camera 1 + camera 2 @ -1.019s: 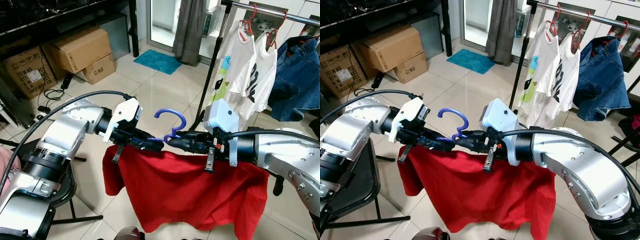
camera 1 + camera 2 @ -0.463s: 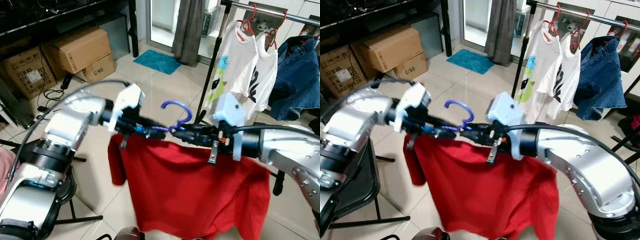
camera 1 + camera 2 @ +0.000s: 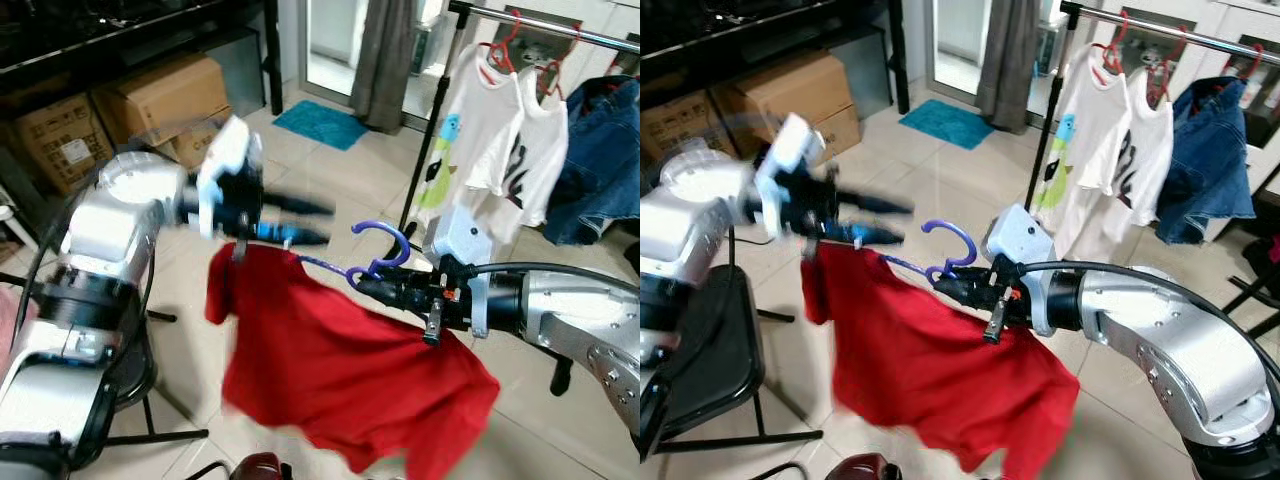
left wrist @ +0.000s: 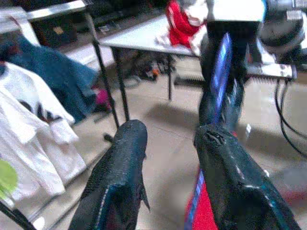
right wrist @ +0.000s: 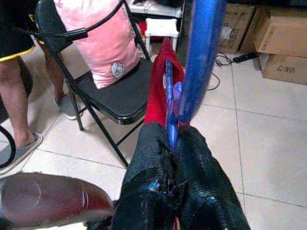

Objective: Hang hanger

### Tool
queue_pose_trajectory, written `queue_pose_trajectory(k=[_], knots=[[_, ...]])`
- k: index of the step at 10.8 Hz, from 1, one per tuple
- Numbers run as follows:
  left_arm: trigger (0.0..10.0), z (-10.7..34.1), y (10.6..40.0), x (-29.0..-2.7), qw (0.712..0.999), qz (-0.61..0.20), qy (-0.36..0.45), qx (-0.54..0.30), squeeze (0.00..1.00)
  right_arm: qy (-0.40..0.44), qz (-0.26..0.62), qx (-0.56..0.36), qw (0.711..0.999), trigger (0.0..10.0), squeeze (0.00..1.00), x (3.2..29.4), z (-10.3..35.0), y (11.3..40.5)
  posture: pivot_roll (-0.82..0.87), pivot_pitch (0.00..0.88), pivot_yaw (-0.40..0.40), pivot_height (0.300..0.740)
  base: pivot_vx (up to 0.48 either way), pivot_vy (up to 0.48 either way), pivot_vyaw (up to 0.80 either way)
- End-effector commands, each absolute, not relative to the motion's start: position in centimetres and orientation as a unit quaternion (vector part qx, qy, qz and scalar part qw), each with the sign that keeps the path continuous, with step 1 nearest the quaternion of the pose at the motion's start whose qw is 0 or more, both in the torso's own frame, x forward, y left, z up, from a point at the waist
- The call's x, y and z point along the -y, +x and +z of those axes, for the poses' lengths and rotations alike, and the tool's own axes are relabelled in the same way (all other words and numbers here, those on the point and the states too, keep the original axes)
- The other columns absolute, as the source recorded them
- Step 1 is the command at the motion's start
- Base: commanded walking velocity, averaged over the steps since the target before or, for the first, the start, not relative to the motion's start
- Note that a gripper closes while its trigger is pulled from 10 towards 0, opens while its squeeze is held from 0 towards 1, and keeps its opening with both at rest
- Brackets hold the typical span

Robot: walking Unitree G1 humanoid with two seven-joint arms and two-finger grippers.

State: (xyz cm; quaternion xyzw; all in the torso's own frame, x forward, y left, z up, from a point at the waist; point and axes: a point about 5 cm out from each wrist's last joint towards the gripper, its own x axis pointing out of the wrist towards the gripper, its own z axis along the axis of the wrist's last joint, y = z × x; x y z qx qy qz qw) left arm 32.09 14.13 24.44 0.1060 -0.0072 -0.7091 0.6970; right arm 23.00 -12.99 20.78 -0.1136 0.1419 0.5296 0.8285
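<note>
A blue hanger (image 3: 380,245) carries a red shirt (image 3: 330,365) that hangs slanted, its left shoulder higher. My right gripper (image 3: 360,286) is shut on the hanger just below the hook; in the right wrist view its fingers (image 5: 192,158) pinch the blue wire (image 5: 201,48) above the red cloth (image 5: 160,91). My left gripper (image 3: 325,225) is blurred, open, and apart from the hanger, up and left of the hook. In the left wrist view nothing lies between its spread fingers (image 4: 122,167). The clothes rail (image 3: 560,20) runs across the top right.
On the rail hang two white shirts (image 3: 490,130) on red hangers and a denim jacket (image 3: 600,150). Cardboard boxes (image 3: 170,95) stand at the back left, with a teal mat (image 3: 325,112) behind. A black folding chair (image 3: 130,370) is by my left arm. A person's leg (image 5: 14,96) is near the chair.
My left gripper has let go of the hanger's left end, opened and swung up to the left. The hanger with the shirt now hangs from my right gripper alone, tilted.
</note>
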Motion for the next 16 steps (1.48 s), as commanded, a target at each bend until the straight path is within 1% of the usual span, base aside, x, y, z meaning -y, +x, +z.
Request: queue_pose_trajectory(k=[1, 2, 3, 4, 5, 6, 7, 8, 9, 10, 11, 13, 14, 15, 16], knots=[[10.0, 25.6, 32.2, -13.7, 0.713, -0.692, 0.096, 0.050, 0.36, -0.120, 0.533, -0.140, 0.826, 0.0, 0.00, 13.0, 20.7, 22.6, 0.03, 0.003, 0.022, 0.740, 0.000, 0.000, 0.00], [10.0, 26.0, 32.4, -13.5, 0.727, -0.679, 0.077, 0.063, 0.00, -0.121, 0.530, -0.143, 0.827, 0.0, 0.00, 13.1, 20.3, 22.5, 0.03, 0.000, 0.017, 0.740, 0.000, 0.000, 0.00], [10.0, 25.8, 32.6, -14.0, 0.746, -0.659, 0.068, 0.059, 0.00, -0.107, 0.513, -0.148, 0.838, 0.0, 0.00, 13.1, 19.6, 22.5, 0.03, 0.000, 0.008, 0.740, 0.000, 0.000, 0.00], [10.0, 25.6, 32.8, -14.5, 0.763, -0.639, 0.078, 0.062, 0.00, -0.092, 0.491, -0.151, 0.853, 0.0, 0.00, 13.3, 18.9, 22.6, 0.02, 0.000, 0.010, 0.740, 0.000, 0.000, 0.00], [10.0, 25.1, 33.1, -15.6, 0.826, -0.553, 0.081, 0.070, 0.00, -0.063, 0.401, -0.153, 0.901, 0.0, 0.00, 14.0, 17.2, 23.4, 0.02, 0.000, 0.006, 0.740, 0.000, 0.000, 0.00], [10.0, 23.5, 33.0, -16.7, 0.881, -0.462, 0.085, 0.048, 0.00, -0.041, 0.290, -0.161, 0.942, 0.0, 0.00, 15.2, 15.5, 24.2, 0.03, 0.003, 0.000, 0.740, 0.000, 0.000, 0.00], [10.0, 21.2, 32.0, -17.0, 0.900, -0.425, 0.093, 0.018, 0.00, -0.019, 0.234, -0.173, 0.957, 0.0, 0.00, 16.0, 14.2, 24.1, 0.04, 0.009, 0.001, 0.740, 0.000, 0.000, 0.00], [10.0, 17.1, 30.5, -17.2, 0.929, -0.350, 0.114, -0.025, 0.00, 0.045, 0.114, -0.178, 0.976, 0.0, 0.00, 17.6, 12.6, 24.0, 0.05, 0.017, -0.009, 0.740, 0.000, 0.000, 0.00], [10.0, 15.3, 29.2, -17.1, 0.946, -0.310, 0.090, -0.032, 0.00, 0.069, 0.028, -0.170, 0.983, 0.0, 0.00, 18.3, 11.7, 23.8, 0.05, 0.016, -0.014, 0.740, 0.000, 0.000, 0.00], [10.0, 14.1, 28.5, -16.9, 0.961, -0.261, 0.089, -0.034, 0.00, 0.081, -0.028, -0.165, 0.983, 3.2, 0.00, 18.6, 11.2, 23.5, 0.05, 0.024, -0.013, 0.740, 0.000, 0.000, 0.00], [10.0, 13.1, 28.2, -16.7, 0.967, -0.219, 0.120, -0.042, 0.00, 0.105, -0.071, -0.145, 0.981, 10.0, 0.00, 18.8, 11.2, 23.7, 0.05, 0.026, -0.018, 0.740, 0.000, 0.000, 0.00], [10.0, 12.9, 28.3, -16.1, 0.974, -0.191, 0.111, -0.039, 0.00, 0.112, -0.099, -0.113, 0.982, 10.0, 0.00, 18.8, 11.9, 24.4, 0.04, 0.016, -0.025, 0.740, 0.000, -0.135, 0.00], [10.0, 13.1, 28.4, -15.7, 0.975, -0.190, 0.105, -0.037, 0.00, 0.120, -0.096, -0.115, 0.981, 10.0, 0.00, 18.5, 12.2, 24.6, 0.04, 0.024, -0.020, 0.740, 0.000, -0.277, 0.00], [10.0, 13.8, 28.9, -14.4, 0.979, -0.184, 0.090, -0.022, 0.00, 0.100, -0.069, -0.091, 0.988, 10.0, 0.00, 17.9, 13.3, 25.5, 0.04, 0.053, -0.002, 0.740, 0.000, -0.277, 0.00], [10.0, 14.1, 28.9, -14.2, 0.980, -0.183, 0.081, -0.018, 0.00, 0.095, -0.054, -0.081, 0.991, 10.0, 0.00, 17.6, 13.4, 25.4, 0.04, 0.054, 0.000, 0.740, 0.000, -0.285, 0.00]])
